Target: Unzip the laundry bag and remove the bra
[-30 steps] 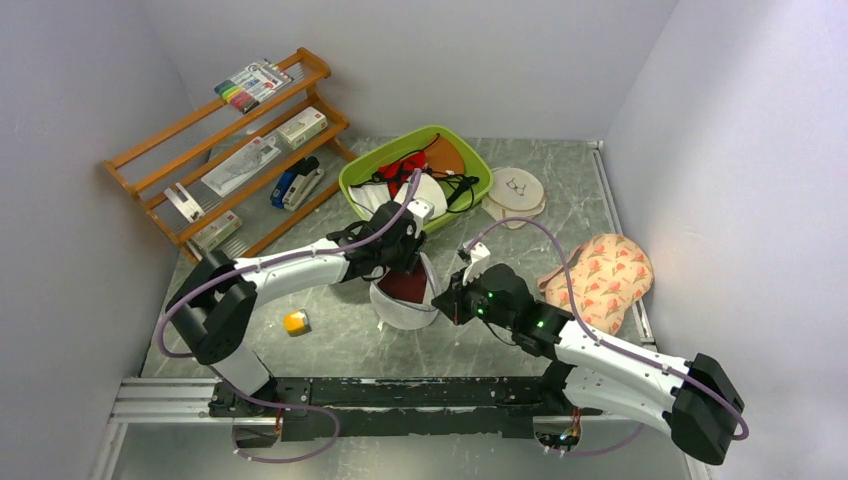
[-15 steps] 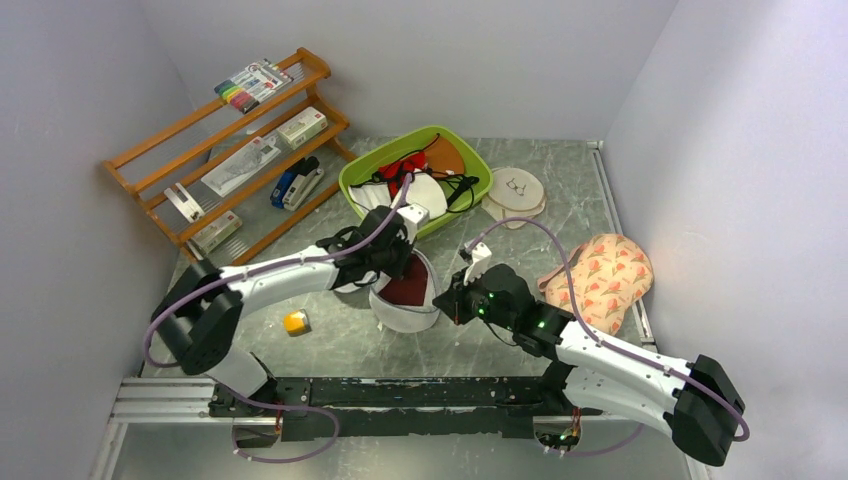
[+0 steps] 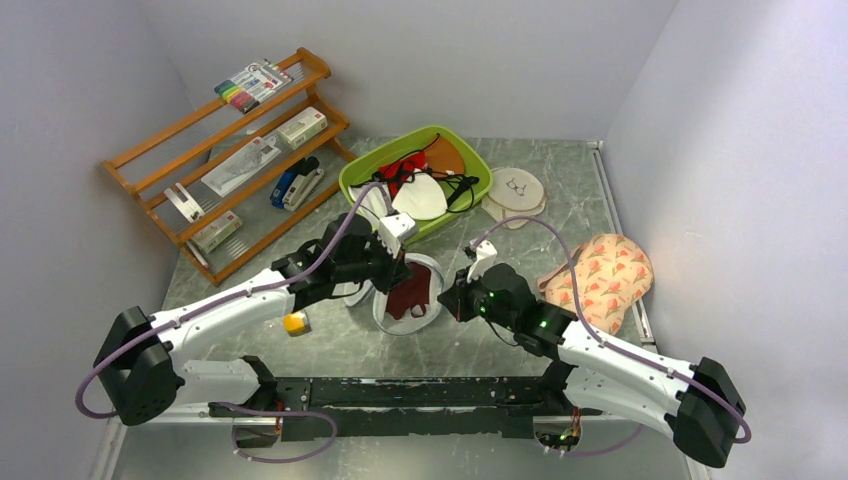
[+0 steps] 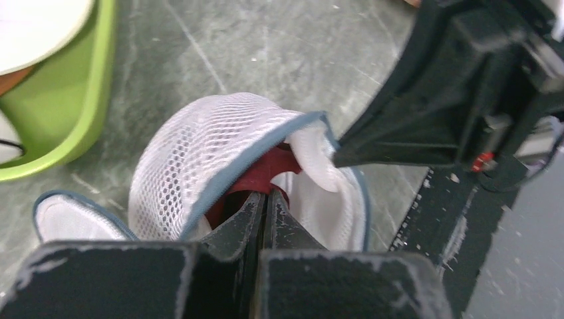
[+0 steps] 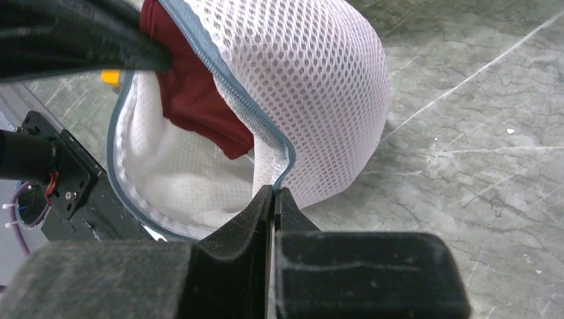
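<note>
Left fingers pinch bra inside open mouth; right fingers clamp laundry bag rim.

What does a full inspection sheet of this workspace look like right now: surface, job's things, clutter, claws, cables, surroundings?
Surface: grey marbled table; no spills seen.
Job's things: laundry bag unzipped, its halves apart; bra showing in the opening, not yet out.
Clutter: green bin of garments; cream round pouch; peach floral pouch; small yellow object; wooden rack holding small packs.
Claws: left claw shut on the bra; right claw shut on the laundry bag's zipper rim.
Cables: purple cables loop along both arms.
Surroundings: plain pale walls; black rail at the near edge.
</note>
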{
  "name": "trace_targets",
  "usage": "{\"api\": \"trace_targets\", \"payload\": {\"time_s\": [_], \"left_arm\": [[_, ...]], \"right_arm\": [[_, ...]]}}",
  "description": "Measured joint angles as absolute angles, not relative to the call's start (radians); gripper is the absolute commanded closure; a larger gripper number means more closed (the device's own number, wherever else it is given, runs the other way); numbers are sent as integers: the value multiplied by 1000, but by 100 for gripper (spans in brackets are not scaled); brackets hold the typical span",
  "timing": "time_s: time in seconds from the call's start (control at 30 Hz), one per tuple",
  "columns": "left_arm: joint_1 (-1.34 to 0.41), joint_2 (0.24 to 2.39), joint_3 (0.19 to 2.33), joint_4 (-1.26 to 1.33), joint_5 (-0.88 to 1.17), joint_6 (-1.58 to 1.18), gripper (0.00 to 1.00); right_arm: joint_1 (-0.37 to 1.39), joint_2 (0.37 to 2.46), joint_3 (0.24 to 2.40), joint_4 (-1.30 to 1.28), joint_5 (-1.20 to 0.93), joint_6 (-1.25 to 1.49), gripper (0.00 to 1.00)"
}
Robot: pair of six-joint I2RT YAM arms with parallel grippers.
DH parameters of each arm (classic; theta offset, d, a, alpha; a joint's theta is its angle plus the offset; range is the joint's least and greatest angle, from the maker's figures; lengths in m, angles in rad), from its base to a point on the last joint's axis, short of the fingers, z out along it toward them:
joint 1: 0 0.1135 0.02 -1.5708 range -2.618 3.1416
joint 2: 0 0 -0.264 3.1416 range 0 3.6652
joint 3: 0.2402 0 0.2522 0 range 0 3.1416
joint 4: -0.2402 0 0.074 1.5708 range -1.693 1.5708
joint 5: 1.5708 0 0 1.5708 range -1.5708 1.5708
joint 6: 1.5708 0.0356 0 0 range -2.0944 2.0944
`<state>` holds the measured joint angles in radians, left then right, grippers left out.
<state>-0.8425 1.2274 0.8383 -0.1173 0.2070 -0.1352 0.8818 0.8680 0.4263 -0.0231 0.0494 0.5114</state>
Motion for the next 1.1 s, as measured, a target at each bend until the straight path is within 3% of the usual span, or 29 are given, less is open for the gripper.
{"api": "trace_targets", "payload": {"time_s": [0.53,1.1], "left_arm": [[-934,1185,838,-154,301,-90,93],[-938,811,1001,-176,110,-112,93]], "right_arm": [[882,822,493,-124,184,572,100],[882,861,487,-132,171,580,100]]}}
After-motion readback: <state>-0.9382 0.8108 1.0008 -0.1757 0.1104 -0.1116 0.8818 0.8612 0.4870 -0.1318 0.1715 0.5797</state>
